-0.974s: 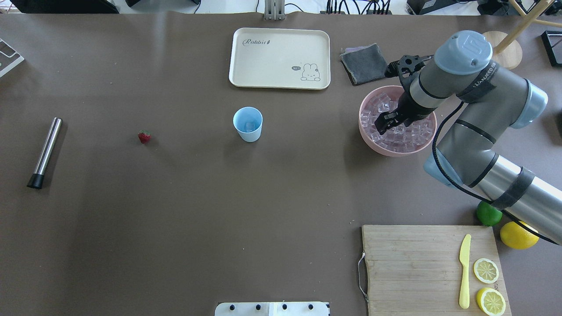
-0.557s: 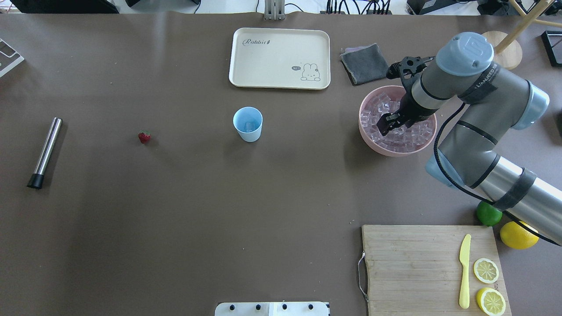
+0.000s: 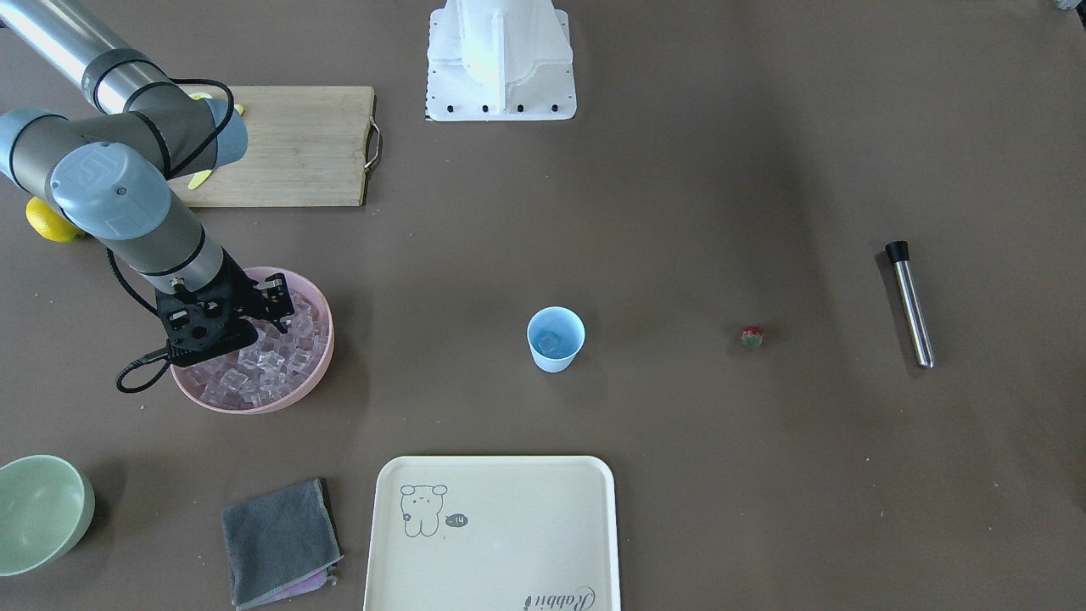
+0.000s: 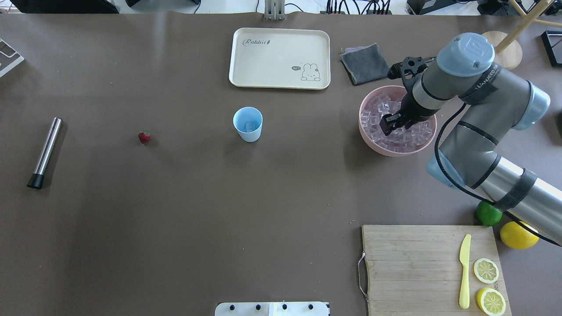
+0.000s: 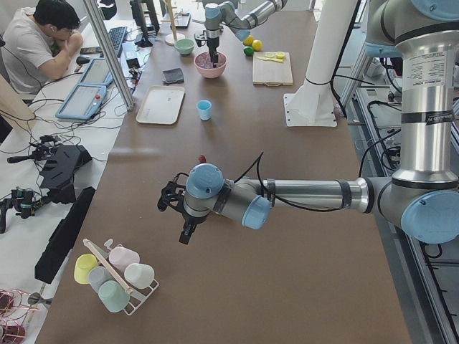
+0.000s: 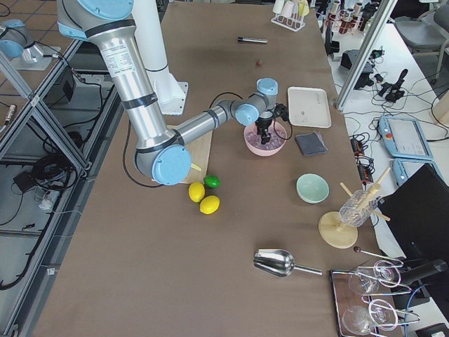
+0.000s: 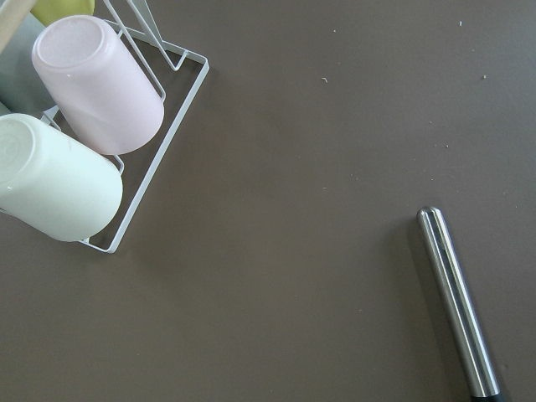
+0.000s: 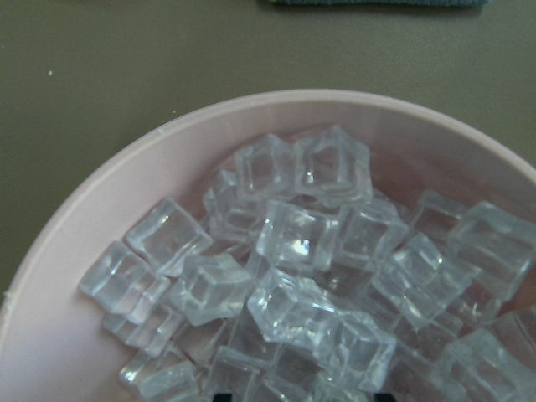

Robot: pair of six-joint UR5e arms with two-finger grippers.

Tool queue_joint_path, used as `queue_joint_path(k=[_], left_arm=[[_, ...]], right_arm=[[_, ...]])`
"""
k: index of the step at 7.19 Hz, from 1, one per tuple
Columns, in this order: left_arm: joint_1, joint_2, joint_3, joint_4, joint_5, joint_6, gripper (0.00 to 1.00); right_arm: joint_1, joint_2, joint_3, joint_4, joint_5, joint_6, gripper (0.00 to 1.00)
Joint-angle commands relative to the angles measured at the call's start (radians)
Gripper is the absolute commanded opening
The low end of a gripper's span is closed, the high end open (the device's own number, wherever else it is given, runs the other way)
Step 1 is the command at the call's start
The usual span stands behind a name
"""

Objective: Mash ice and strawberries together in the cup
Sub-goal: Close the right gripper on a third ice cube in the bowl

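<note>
Over the pink bowl (image 3: 297, 395), right gripper (image 3: 276, 312) sits low in the ice (image 3: 254, 378).
Front view: cup (image 3: 556, 339) well apart from that bowl, strawberry (image 3: 752, 337) farther still. Overhead: packed cubes could squirt over the bowl's rim. Wrist view: jaws apart; closing might catch two cubes.
</note>
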Motion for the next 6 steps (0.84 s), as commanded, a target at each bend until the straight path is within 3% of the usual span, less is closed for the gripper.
queue_joint_path(k=[1,2,6], left_arm=[[0.002,-0.002,0.001,0.0,0.001,-0.001,0.98],[0.002,-0.002,0.001,0.0,0.0,-0.001,0.98],[0.002,-0.002,0.001,0.002,0.0,-0.001,0.98]], right_arm=[[0.0,0.001,0.0,0.0,-0.002,0.001,0.48],[-0.001,0.002,0.0,0.0,-0.002,0.001,0.48],[0.0,0.001,0.0,0.0,-0.011,0.003,0.27]])
